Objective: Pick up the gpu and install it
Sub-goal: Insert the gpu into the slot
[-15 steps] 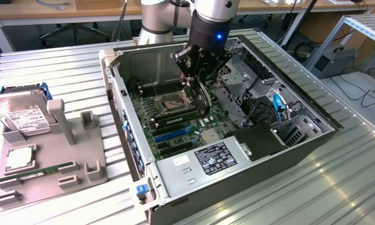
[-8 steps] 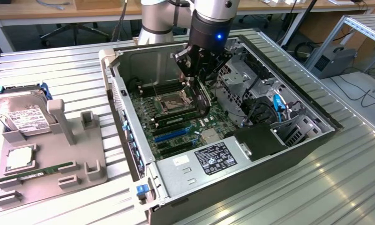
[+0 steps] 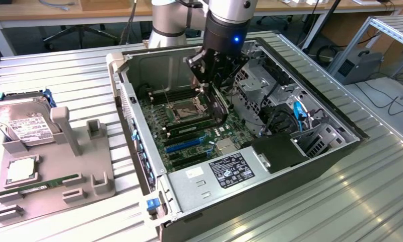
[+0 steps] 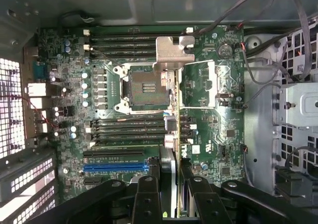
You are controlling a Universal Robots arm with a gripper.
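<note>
Tool (image 3: 213, 85) pinching slim dark gpu (image 3: 220, 111) edge-on, silvery end bracket (image 4: 174, 52), above green motherboard (image 3: 181, 137).

Hand (image 4: 171, 189): two black fingers (image 4: 147, 196) closed on the gpu (image 4: 170, 169), with the card held edge-on between them. The card's silvery end bracket (image 4: 174, 52) sits at its far end, over the memory slots (image 4: 134, 40). The card runs across the green motherboard (image 4: 208, 134), just beside the bare processor socket (image 4: 144, 90). Contact with the board cannot be determined. A blue expansion slot (image 4: 117, 167) lies near the fingers, with a black slot alongside it. A coin cell (image 4: 226, 49) is on the board. Rear ports (image 4: 37, 90) line one edge, next to a perforated case wall (image 4: 10, 110). A grey drive cage (image 4: 298, 105) and black cables (image 4: 258, 15) are on the opposite side.
</note>
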